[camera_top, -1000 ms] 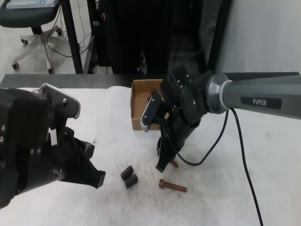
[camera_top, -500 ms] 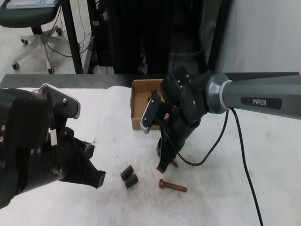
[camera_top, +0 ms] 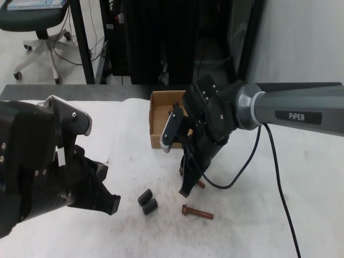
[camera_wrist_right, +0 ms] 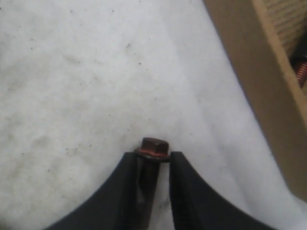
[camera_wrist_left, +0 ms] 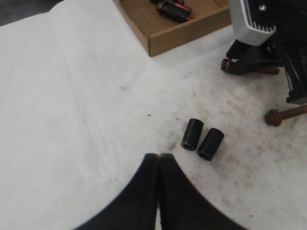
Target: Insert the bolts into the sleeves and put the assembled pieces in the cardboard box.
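The right arm is stretched in from the right side of the bench. Its wrist is bent so that the right gripper (camera_top: 185, 189) is pointed down at the white cloth (camera_top: 269, 215), just in front of the cardboard box (camera_top: 157, 141). In its own wrist view the two dark fingers are closed on the shank of a bolt (camera_wrist_right: 154, 146). The reddish-brown hexagonal head is left poking out past the fingertips, low over the cloth.

The left arm is held at the near left of the bench, bulky and black. The left gripper (camera_wrist_left: 159, 156) is angled down above the cloth with nothing in it, its smooth fingers pressed together so that no more than a thin seam is left between them.

From the left wrist, detail is given that is lost from above. The sleeves (camera_wrist_left: 192, 134) are short, matte black cylinders, lying side by side and touching, just ahead of the left fingertips. A second bolt (camera_wrist_left: 288, 113), coppery and flanged at the head, is lying flat on the cloth near the right gripper, well apart from the sleeves. Assembled pieces (camera_wrist_left: 172, 7) can be made out inside the box on its corrugated floor. The cloth is creased and speckled with dark grime.
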